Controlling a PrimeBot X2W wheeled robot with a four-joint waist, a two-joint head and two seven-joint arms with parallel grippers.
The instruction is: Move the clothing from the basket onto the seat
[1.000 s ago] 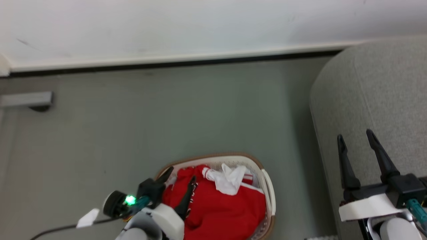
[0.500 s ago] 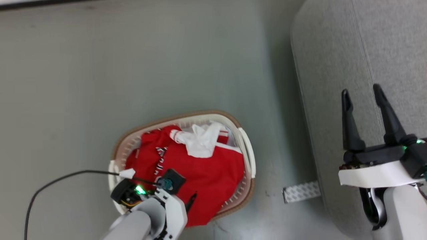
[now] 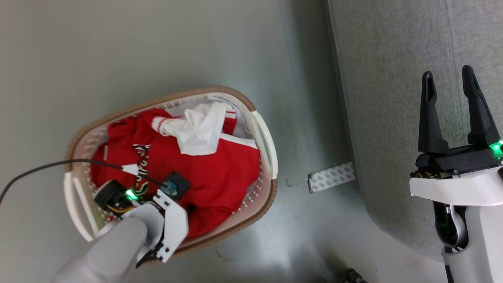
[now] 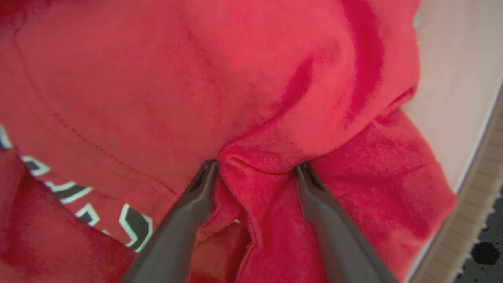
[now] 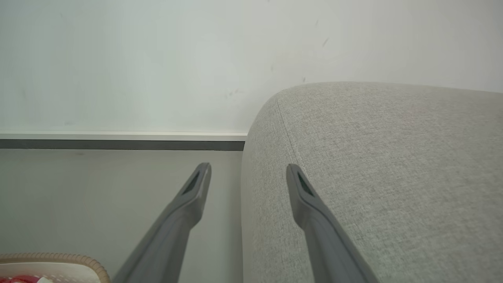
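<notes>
Shows two grippers, one basket (image 3: pixel 262 131), one seat (image 3: pixel 393 78) and one heap of red clothing (image 3: pixel 220 173). At the left gripper (image 4: pixel 255 167): fingers parted and pressed into the clothing, a single fold bunched between them but not clamped, with the basket wall close on its right. At the right gripper (image 3: pixel 447 70): wide open and empty, with the seat ahead of its tips and the basket well off to its left.

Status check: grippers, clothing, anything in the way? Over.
Left gripper open in basket, fingers straddling a fold of clothing, nothing lifted yet. Right gripper open above seat. Black cable drapes over basket rim.
</notes>
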